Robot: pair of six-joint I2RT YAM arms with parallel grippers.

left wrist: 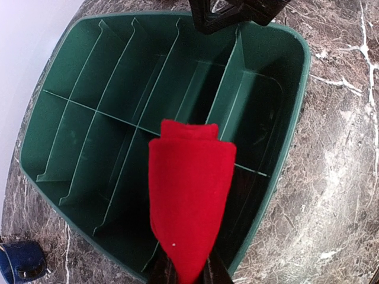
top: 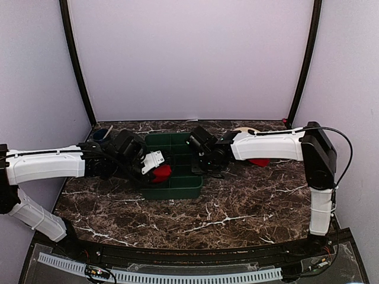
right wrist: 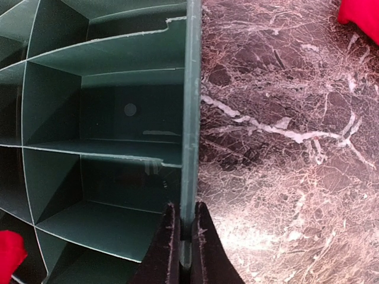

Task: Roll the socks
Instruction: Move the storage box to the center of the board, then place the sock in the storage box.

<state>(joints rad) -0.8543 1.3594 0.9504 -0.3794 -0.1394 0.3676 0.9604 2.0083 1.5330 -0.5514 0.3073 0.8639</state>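
A rolled bundle of red socks (left wrist: 188, 201) hangs over the near left compartments of the green tray (left wrist: 293, 112). My left gripper (left wrist: 188, 267) is shut on the bundle's lower end, and its fingers are mostly hidden by the fabric. From above, the bundle (top: 161, 173) sits at the left gripper (top: 155, 168) over the tray's (top: 172, 193) front left part. My right gripper (right wrist: 186, 207) is shut on the tray's right wall (right wrist: 190, 118), one finger inside and one outside; from above it (top: 202, 164) is at the tray's right edge. Another red sock (right wrist: 362, 18) lies on the table right of the tray.
The tray has several empty compartments split by thin dividers (left wrist: 142, 89). A blue cup-like thing (top: 101, 135) stands at the back left, seen too as a blue thing (left wrist: 21, 264) near the tray's corner. A pale round object (top: 249, 129) sits behind the right arm. Dark marble table (top: 237, 213).
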